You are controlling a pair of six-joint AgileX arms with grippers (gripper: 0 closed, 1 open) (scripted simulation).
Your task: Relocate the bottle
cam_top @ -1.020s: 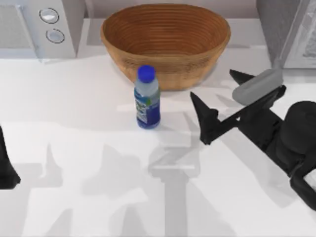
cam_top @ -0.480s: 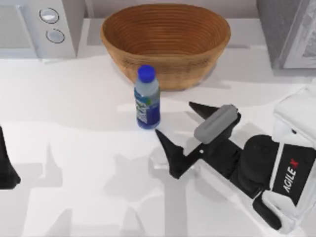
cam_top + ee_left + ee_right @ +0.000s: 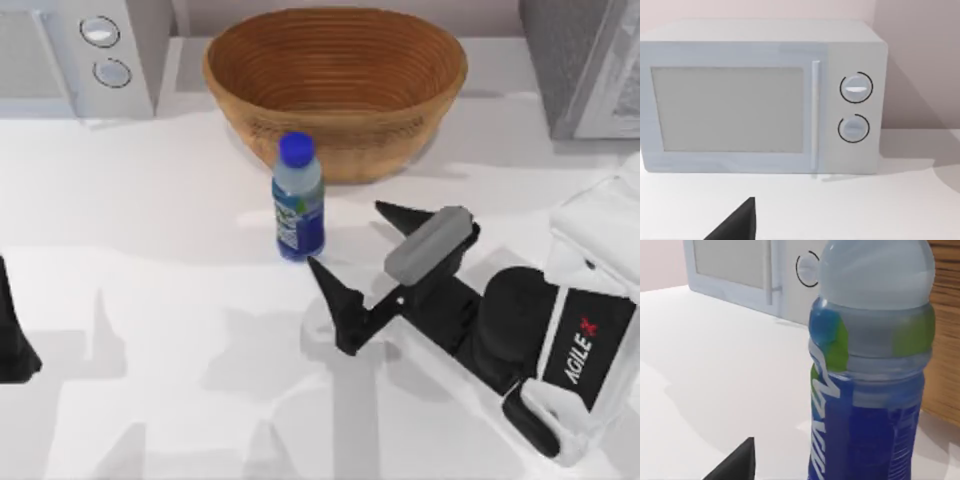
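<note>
The bottle (image 3: 298, 205) stands upright on the white table just in front of the woven basket (image 3: 335, 70); it is clear plastic with a blue cap and a blue-green-white label. My right gripper (image 3: 345, 236) is open, just to the right of the bottle and apart from it, with its two black fingers spread toward the bottle. One finger (image 3: 335, 300) reaches in front of the bottle's base. In the right wrist view the bottle (image 3: 870, 370) looms close. My left gripper (image 3: 12, 335) is parked, open, at the table's left edge.
A white microwave (image 3: 85, 50) stands at the back left, also the microwave (image 3: 760, 95) in the left wrist view. A grey appliance (image 3: 585, 65) is at the back right. The basket is right behind the bottle. Bare tabletop (image 3: 150, 300) lies left and in front.
My right gripper has swung from the right side toward the bottle, then crept slightly closer. The bottle and the left arm have not moved.
</note>
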